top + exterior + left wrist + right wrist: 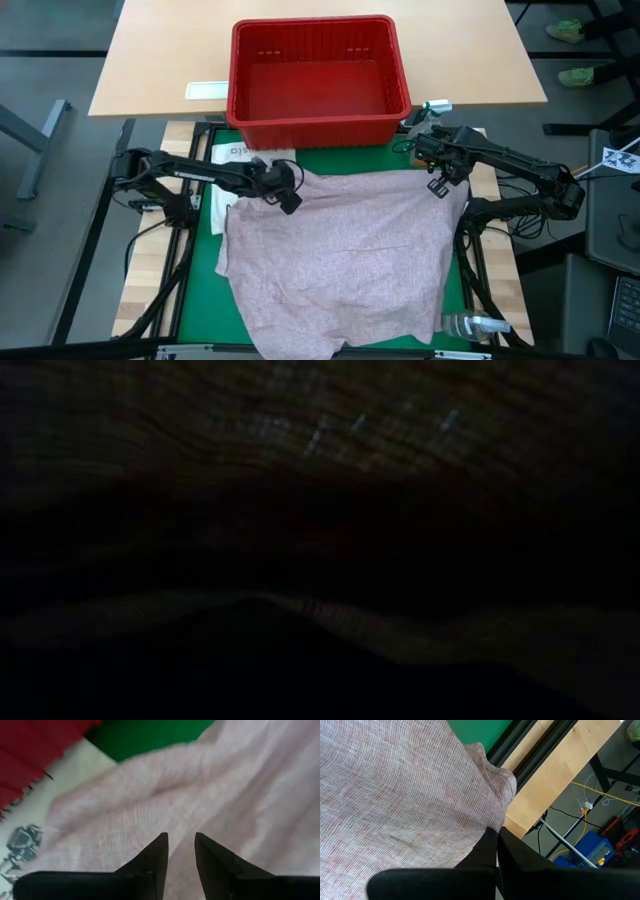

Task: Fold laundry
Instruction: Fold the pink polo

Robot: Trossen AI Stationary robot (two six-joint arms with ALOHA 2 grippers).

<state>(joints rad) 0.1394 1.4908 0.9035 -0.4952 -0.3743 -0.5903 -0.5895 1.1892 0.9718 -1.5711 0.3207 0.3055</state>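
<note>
The pale pink-mauve shirt (340,260) lies spread over the green mat (212,225) and covers most of it; its near edge hangs past the table's near edge. My left gripper (285,195) (181,845) stands over the shirt's far left corner, fingers a little apart, with cloth showing in the gap. My right gripper (437,183) (497,834) is at the shirt's far right corner, shut on the cloth. The jeans and the tan piece are out of view. Cloth right in front of the low camera leaves that view dark. My right gripper pinches the shirt at its far right corner (487,822), on the edge next to the table's right rail. The fingers come from above, slanting down. The corner is held well above the mat, the cloth slack; one layer or several, I cannot tell.
The red basket (318,125) stands beyond the mat's far edge on the wooden table (150,60), and it holds nothing that shows. A printed paper (235,152) lies at the mat's far left. A clear bottle (470,325) lies at the near right corner.
</note>
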